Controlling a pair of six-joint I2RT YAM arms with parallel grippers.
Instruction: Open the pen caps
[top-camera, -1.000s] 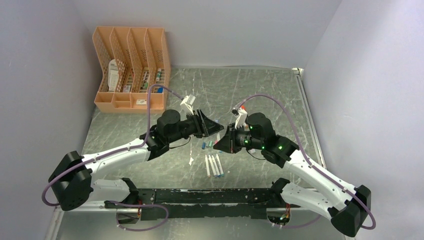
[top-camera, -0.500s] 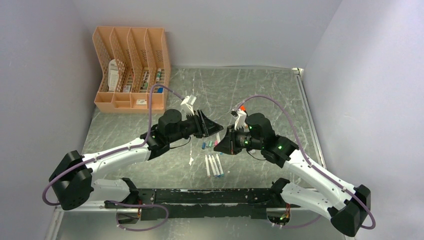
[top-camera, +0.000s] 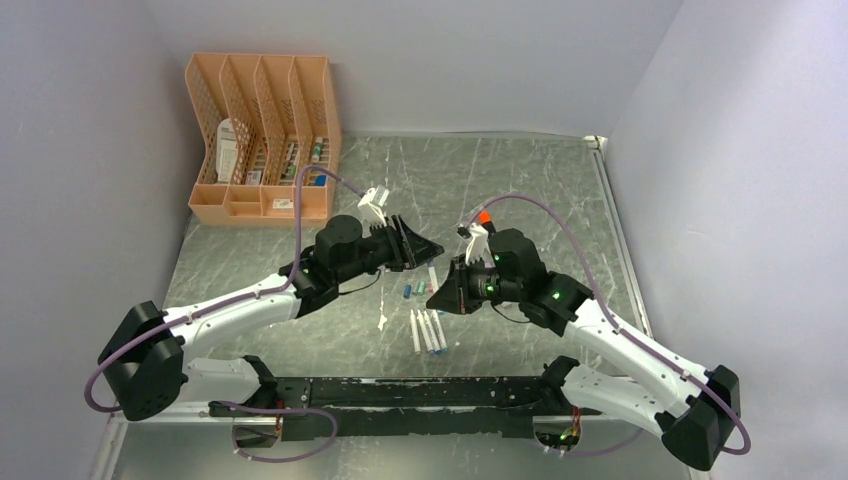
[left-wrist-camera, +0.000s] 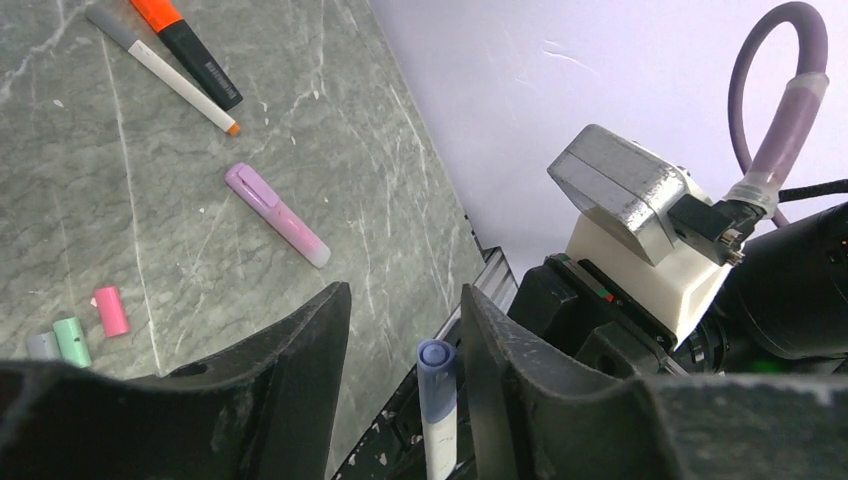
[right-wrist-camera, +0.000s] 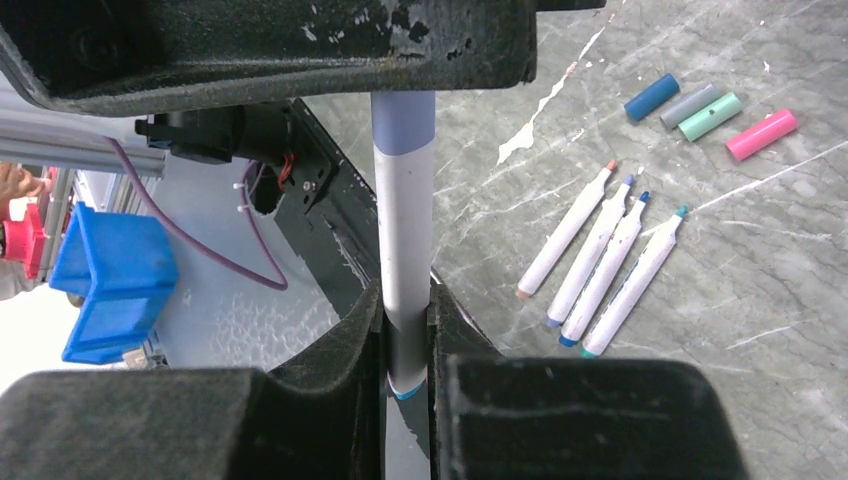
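My right gripper is shut on a white pen barrel and holds it above the table. The pen's pale blue cap points into my left gripper. That gripper is open, its jaws on either side of the cap with the cap nearer the right finger and a clear gap on the left. In the top view the left gripper and the right gripper meet mid-table. Loose blue, grey, teal and pink caps lie on the table.
Several uncapped white pens lie side by side near the front edge. A pale purple highlighter, an orange highlighter and a grey-capped pen lie farther off. An orange file organiser stands at the back left.
The right gripper has shifted slightly left and nearer with the pen. The left gripper has drawn back a little, and the white barrel now shows between them.
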